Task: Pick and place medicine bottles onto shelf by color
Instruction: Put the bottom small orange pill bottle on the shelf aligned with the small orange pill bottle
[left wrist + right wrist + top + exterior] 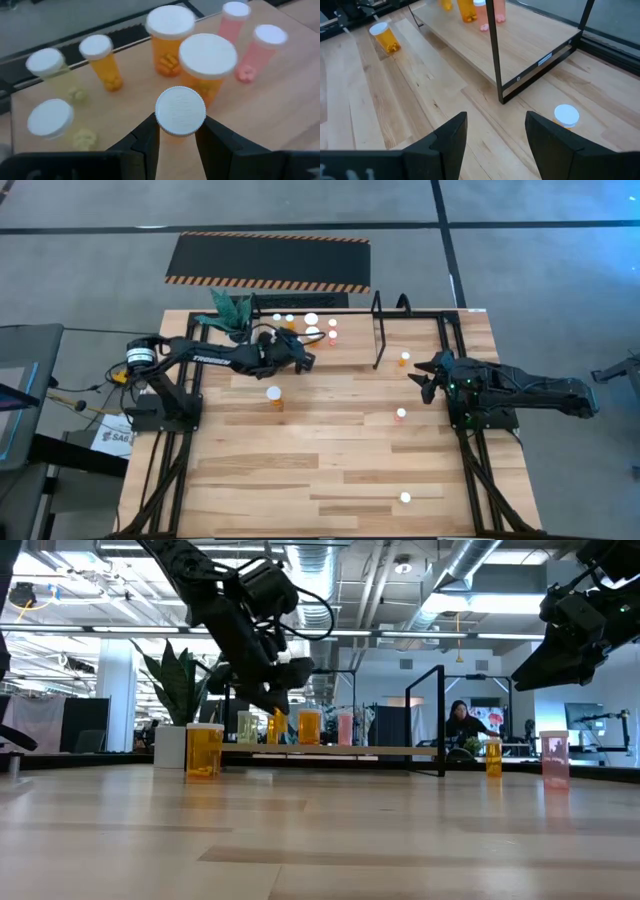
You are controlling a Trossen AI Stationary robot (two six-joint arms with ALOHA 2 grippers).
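Left arm carrying an orange bottle to the shelf; right arm waits.

L to R: left end effector pinches a small orange bottle by the cap, above the shelf near the orange bottles, yellow ones one side, pink the other. Lower it upright beside the orange group (gap looks tight, hard to judge), release only once seated. Loose bottle on the bench. Right end effector spread, empty, hovering off the shelf's end.
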